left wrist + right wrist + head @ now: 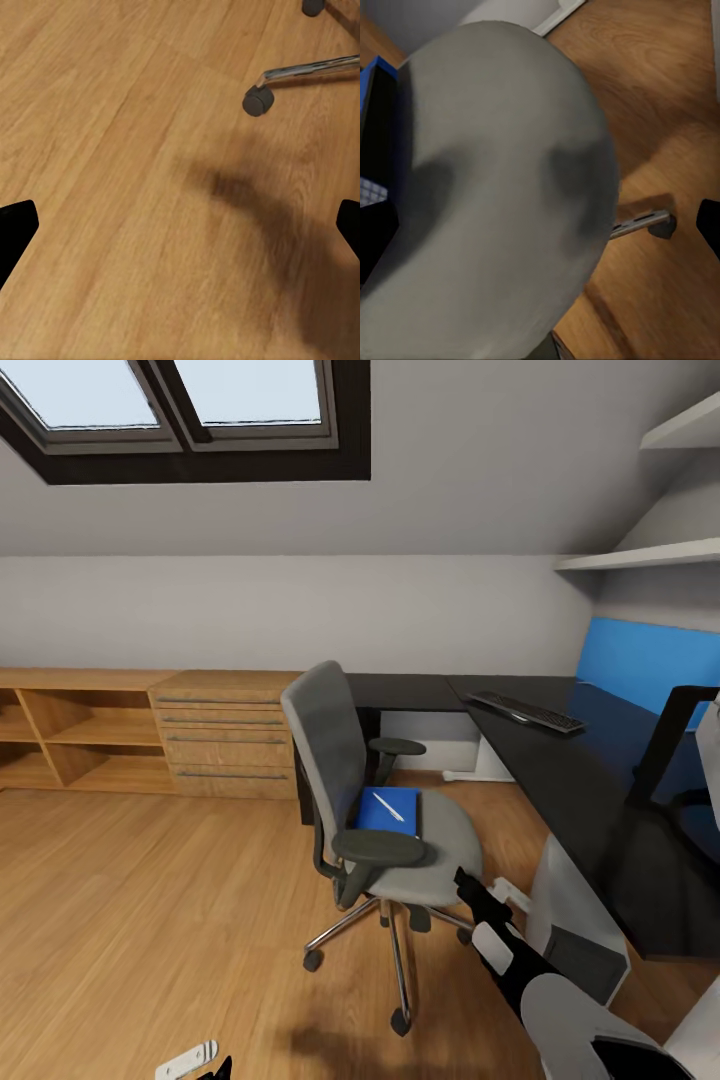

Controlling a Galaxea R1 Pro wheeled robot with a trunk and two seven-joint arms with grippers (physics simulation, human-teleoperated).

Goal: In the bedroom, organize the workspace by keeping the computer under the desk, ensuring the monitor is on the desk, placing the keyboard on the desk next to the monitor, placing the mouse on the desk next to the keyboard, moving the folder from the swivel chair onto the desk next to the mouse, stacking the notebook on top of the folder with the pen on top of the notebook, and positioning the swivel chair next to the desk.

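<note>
1. Left pincer (180, 225) hangs over bare wooden floor (112, 150), its fingers spread wide apart, near a chair wheel (257, 100).
2. Right pincer (540, 225), fingers also apart, hovers just above the grey seat of the swivel chair (385, 810).
3. On that seat lies the blue folder (388, 810) with a pale pen (389, 807) on top.
4. Further right, the keyboard (524, 712) rests on the black desk (580, 790).

Attic bedroom workspace, skylights (170, 400) in sloped ceiling, black desk (560, 780), swivel chair (370, 800), wooden cabinets (150, 735)
</note>
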